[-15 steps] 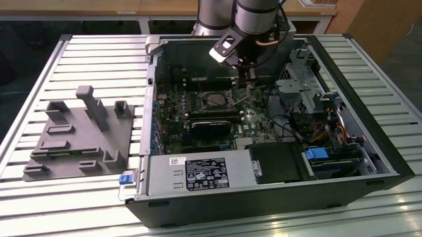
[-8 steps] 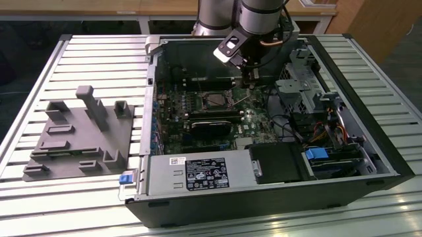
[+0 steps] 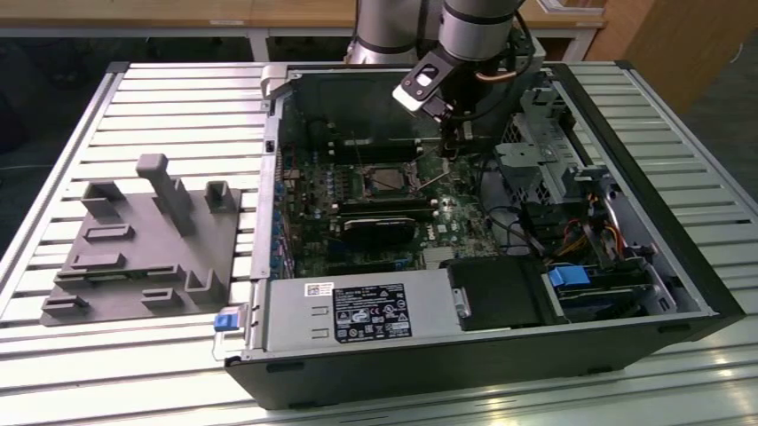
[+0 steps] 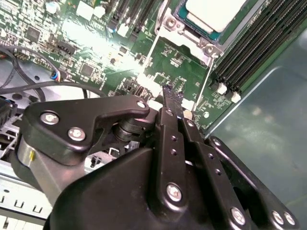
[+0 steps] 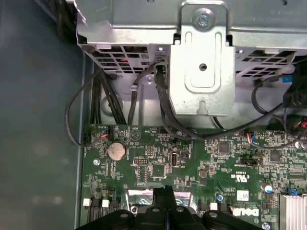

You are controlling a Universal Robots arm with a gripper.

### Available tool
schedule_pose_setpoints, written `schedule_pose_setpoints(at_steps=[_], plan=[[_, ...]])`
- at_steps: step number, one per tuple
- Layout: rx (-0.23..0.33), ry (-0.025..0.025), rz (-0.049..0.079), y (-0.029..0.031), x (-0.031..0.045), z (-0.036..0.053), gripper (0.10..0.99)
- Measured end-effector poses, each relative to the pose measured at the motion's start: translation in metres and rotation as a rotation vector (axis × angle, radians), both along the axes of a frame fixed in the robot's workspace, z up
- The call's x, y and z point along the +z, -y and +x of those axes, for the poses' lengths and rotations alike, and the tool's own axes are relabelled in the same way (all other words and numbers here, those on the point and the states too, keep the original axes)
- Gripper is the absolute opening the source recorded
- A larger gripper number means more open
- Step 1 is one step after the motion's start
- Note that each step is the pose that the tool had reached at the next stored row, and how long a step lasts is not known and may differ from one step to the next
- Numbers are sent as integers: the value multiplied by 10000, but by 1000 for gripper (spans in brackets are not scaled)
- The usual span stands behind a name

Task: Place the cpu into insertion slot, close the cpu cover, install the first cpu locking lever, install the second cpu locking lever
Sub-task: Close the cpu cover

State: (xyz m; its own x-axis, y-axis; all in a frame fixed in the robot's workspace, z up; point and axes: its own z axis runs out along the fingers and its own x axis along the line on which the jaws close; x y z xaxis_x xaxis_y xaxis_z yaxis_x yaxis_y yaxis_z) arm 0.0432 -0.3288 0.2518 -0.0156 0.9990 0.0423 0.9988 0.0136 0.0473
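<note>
Slatted metal table point(image 3: 154, 106), open computer case point(image 3: 474, 373): I hold the gripper point(image 4: 168, 93) closed on nothing near the seated cpu point(image 4: 211, 12), fingers point(image 4: 171, 132) likely paired as 1 slim pushing tip.

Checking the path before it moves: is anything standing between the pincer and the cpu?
Nothing visible does. In the second wrist view, only low parts on the green circuit board lie between the shut pincer and the cpu. Two thin metal rods run along the sides of that stretch.
</note>
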Motion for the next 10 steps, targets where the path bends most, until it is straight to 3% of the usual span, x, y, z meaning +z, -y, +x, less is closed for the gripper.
schedule_pose_setpoints(at_steps=[10], plan=[[-1,-8,0,-27,-10,114,106]])
